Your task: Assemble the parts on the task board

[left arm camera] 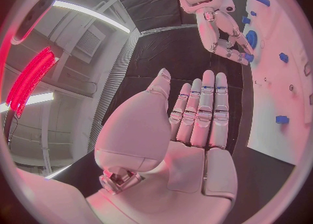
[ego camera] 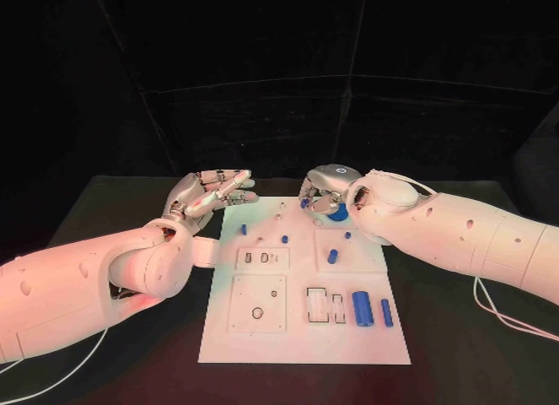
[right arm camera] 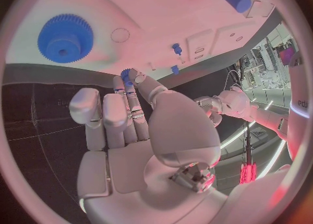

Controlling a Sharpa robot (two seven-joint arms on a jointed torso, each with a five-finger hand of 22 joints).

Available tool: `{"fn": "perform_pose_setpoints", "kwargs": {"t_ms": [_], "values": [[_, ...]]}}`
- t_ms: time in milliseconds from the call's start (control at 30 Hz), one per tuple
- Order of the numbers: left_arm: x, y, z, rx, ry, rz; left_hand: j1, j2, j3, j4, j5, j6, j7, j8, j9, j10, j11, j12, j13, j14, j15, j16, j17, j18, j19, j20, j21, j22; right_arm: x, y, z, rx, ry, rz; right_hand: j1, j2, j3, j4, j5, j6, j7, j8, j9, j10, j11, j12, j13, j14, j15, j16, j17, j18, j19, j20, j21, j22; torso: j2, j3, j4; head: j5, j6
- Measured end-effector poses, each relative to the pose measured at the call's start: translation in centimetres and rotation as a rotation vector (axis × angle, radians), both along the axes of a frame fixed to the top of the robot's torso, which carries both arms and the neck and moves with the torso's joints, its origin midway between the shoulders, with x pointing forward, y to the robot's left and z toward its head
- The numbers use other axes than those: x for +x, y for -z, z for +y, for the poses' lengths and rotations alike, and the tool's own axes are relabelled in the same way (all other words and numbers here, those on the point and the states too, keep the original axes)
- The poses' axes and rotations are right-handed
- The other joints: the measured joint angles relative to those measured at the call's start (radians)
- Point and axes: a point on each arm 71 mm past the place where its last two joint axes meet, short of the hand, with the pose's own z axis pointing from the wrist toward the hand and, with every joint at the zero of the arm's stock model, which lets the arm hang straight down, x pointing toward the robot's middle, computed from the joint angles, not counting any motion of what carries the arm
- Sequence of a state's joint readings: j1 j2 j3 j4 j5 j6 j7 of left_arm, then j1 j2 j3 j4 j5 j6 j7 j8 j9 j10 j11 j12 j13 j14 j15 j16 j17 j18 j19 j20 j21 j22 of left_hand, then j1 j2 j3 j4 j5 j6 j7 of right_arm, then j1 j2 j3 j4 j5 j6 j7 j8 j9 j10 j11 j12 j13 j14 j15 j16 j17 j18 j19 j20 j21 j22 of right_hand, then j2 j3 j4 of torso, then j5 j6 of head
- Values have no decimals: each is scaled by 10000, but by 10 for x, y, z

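Note:
The white task board (ego camera: 306,337) lies in the middle of the table. On its far end a blue gear (ego camera: 337,215) (right arm camera: 65,37) lies flat. My right hand (ego camera: 328,192) (right arm camera: 140,125) hovers at the board's far edge beside the gear and pinches a small blue part (right arm camera: 127,73) (left arm camera: 248,57) between thumb and fingertip. My left hand (ego camera: 210,196) (left arm camera: 195,125) is held open above the table by the board's far left corner, fingers straight and holding nothing. Small blue pegs (ego camera: 243,229) (ego camera: 284,239) (ego camera: 333,256) stand or lie on the board.
A thick blue cylinder (ego camera: 363,309) and a thin blue rod (ego camera: 386,313) lie at the board's right side near rectangular slots (ego camera: 317,305). A cable (ego camera: 510,316) trails from the right arm across the black table (ego camera: 474,363).

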State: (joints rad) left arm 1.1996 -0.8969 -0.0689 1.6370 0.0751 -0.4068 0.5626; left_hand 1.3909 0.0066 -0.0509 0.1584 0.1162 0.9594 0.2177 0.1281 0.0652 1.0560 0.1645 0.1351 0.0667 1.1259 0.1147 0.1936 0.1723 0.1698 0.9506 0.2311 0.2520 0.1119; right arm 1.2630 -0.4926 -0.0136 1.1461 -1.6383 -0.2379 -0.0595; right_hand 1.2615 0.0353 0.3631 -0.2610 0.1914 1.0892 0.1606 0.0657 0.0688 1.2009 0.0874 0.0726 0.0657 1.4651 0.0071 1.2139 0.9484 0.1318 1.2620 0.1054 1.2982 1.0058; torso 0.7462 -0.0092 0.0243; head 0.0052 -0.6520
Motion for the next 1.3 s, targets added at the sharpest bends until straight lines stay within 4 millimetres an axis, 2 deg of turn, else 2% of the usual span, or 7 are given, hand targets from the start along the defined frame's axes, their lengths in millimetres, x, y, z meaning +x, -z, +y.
{"fn": "perform_pose_setpoints", "kwargs": {"t_ms": [200,500,900,1300], "values": [[0,0,0,-7,26,1,0,0,0,0,0,0,0,0,0,0,0,0,0,0,0,0,10,0,0,0,0,1,5,1,9,12,66,-34,-49,-49,66,16,-1,-1,0,-1,-4,0,0,0,1,0,0,48,14,0,0,0,59,19,12,0,1,28,-11],[0,-3,-1,-21,67,-43,0,0,0,0,0,0,0,0,0,0,0,0,1,0,0,0,9,0,0,0,0,2,8,2,26,37,4,-39,-89,-89,108,54,-55,-4,0,-3,-21,-1,1,0,-7,0,0,48,12,2,-1,0,59,28,65,-5,-6,50,35],[1,-6,-1,-29,94,-95,0,0,0,0,0,0,0,0,1,0,-1,0,1,0,0,0,8,-1,0,0,0,2,10,2,35,54,-15,-54,-89,-89,138,84,-56,-6,-1,-31,-19,-2,1,0,-8,0,0,85,22,2,-1,0,59,52,116,-18,-8,113,47],[2,-7,-2,-28,111,-90,0,0,0,0,0,0,0,0,1,0,0,0,1,0,0,0,7,-1,0,0,0,3,11,2,45,109,-93,-83,-94,-94,166,112,-109,-9,-2,-52,-19,-3,2,-36,-7,0,0,84,25,2,-1,0,99,62,121,-24,-15,114,25]]}}
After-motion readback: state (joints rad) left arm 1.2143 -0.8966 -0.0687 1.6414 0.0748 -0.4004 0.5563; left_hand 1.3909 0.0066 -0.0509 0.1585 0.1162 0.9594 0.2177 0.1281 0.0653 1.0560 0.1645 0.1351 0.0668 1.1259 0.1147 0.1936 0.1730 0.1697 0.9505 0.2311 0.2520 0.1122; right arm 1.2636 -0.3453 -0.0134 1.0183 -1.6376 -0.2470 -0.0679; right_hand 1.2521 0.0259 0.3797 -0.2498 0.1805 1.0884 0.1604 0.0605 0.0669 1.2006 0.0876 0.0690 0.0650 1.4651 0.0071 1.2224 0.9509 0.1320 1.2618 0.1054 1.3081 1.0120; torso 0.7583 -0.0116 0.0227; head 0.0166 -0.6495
